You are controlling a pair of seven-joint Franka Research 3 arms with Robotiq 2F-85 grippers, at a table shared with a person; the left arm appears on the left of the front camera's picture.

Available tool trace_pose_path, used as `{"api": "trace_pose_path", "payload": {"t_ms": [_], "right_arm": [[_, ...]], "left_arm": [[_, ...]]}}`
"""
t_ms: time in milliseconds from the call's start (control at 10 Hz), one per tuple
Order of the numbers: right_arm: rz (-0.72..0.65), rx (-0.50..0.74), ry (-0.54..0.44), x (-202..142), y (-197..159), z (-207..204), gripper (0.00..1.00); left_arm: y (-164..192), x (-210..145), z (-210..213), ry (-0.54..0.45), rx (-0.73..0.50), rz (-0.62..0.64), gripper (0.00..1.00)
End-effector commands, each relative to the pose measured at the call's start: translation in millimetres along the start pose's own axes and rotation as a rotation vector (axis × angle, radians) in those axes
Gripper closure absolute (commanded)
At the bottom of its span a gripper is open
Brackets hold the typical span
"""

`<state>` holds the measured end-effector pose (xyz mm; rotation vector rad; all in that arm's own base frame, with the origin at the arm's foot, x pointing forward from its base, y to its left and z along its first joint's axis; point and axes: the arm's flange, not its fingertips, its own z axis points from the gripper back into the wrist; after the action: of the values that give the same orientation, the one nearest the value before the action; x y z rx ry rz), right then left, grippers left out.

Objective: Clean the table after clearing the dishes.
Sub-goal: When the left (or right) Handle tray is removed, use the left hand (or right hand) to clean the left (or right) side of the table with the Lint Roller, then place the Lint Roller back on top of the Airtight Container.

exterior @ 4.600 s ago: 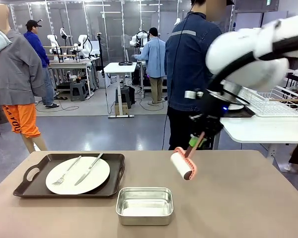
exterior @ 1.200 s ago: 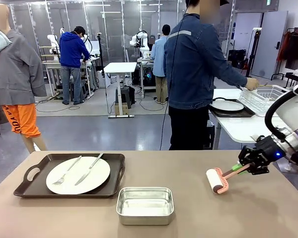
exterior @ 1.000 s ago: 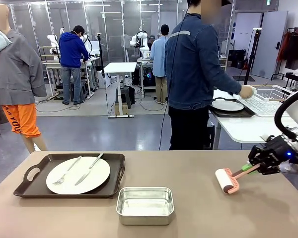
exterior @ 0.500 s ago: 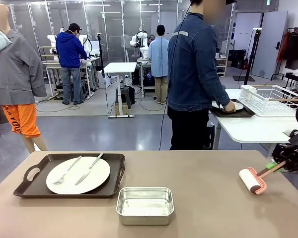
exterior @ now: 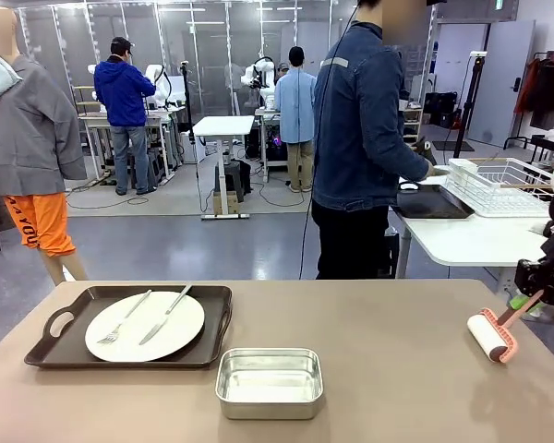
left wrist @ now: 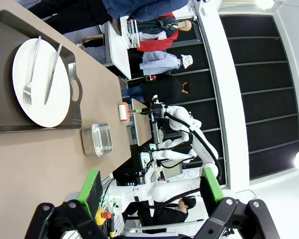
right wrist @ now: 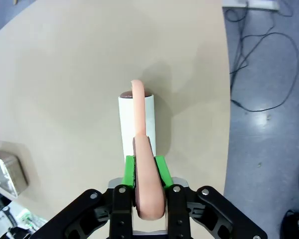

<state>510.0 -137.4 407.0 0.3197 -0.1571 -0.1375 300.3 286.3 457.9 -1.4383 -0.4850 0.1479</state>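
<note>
One cleaning stroke: my right gripper [right wrist: 145, 172] clamps the lint roller [exterior: 490, 336], holding it above the table [exterior: 397, 378] at right; next, lift it higher.

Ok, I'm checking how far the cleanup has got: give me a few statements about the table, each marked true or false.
The right fingers are shut on the lint roller's handle. True.
The plate lies in the steel pan. False: the plate lies on the dark tray, with fork and knife on it.
The left fingers stand open, holding nothing. True.
The roller is near the table's left edge. False: it is near the table's right edge.
</note>
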Motion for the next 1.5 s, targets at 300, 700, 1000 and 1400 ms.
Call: {"api": "trace_pose_path", "payload": {"t_ms": [300,700,1000,1400], "right_arm": [[0.031,-0.107,-0.06,-28.3,57.0,55.3,0.79],[0.057,-0.085,-0.066,-23.3,54.8,60.4,0.79],[0.057,-0.085,-0.066,-23.3,54.8,60.4,0.79],[0.057,-0.085,-0.066,-23.3,54.8,60.4,0.79]], "left_arm": [[-2.3,-2.9,2.3,0.007,-0.007,-0.002,0.0],[-2.3,-2.9,2.3,0.007,-0.007,-0.002,0.0],[-2.3,-2.9,2.3,0.007,-0.007,-0.002,0.0],[-2.3,-2.9,2.3,0.007,-0.007,-0.002,0.0]]}}
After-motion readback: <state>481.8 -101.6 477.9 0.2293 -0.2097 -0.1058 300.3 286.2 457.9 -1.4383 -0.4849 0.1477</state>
